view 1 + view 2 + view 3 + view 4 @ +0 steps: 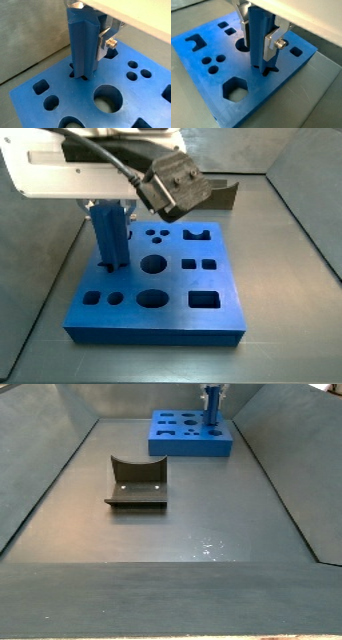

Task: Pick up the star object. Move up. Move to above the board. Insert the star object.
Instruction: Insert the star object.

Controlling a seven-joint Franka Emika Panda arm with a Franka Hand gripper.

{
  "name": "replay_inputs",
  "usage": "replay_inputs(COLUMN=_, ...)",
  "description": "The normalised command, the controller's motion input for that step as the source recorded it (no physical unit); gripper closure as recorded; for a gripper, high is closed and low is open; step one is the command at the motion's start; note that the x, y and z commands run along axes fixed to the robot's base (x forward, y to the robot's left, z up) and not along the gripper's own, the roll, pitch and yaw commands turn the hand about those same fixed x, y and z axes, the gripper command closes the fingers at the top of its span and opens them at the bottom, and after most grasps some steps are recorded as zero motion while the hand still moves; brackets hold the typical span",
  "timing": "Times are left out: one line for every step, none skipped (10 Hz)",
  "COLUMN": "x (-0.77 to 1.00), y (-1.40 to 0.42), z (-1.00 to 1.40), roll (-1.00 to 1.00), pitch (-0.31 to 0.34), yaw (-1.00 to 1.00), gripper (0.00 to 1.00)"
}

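Your gripper [263, 37] pinches the star object [83, 42] upright, its tip just above the board's [298, 75] star cut-out [79, 75]. Keep it vertical, ridges aligned, and lower slowly.

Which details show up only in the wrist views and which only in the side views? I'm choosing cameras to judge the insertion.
The wrist views best show the gripper's silver fingers clamping the star object, its lower end at the board's star cut-out. Only a side view shows the fixture on the floor, away from the board. Both kinds show the star object upright at the board.
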Motion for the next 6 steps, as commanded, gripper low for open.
replay_inputs(x=-0.11, y=0.00, z=-0.14, roll=0.00, pitch=0.000, yaw=0.00, gripper=1.00)
replay_inputs(x=-0.21, y=0.00, z=-0.10, roll=0.00, pitch=-0.006, yaw=-0.13, gripper=1.00)
replay_inputs(x=-0.31, y=-0.10, z=-0.13, roll=0.03, pitch=-0.040, yaw=-0.25, gripper=1.00)
replay_inputs(x=-0.17, y=-0.05, z=0.00, roll=0.07, pitch=0.000, yaw=-0.25, gripper=1.00)
replay_inputs(x=0.01, y=0.00, z=-0.05, roll=0.00, pitch=0.000, yaw=0.00, gripper=1.00)
replay_inputs(x=0.43, y=0.00, z=-0.34, roll=0.02, pitch=0.080, yaw=0.00, gripper=1.00)
